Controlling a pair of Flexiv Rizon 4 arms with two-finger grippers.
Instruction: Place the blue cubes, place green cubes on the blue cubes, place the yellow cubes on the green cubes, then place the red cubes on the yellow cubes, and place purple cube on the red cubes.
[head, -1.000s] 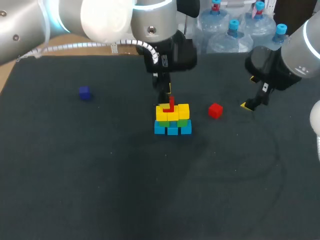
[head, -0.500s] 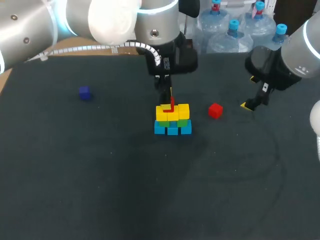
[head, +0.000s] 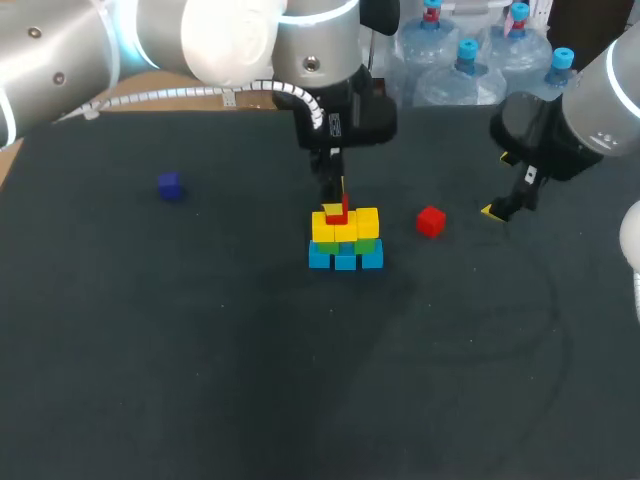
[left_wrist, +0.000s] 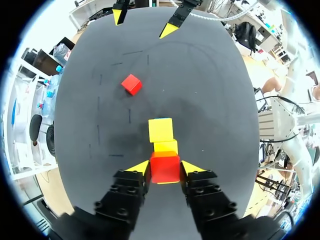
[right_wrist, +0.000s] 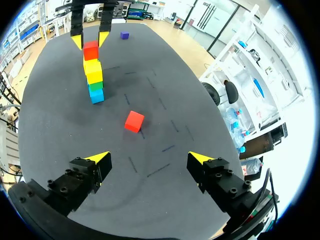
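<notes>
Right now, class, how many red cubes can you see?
2. One red cube sits atop the yellow cubes, gripped by the left claw; the other red cube lies loose on the table beside the stack. None seems hidden.
</notes>
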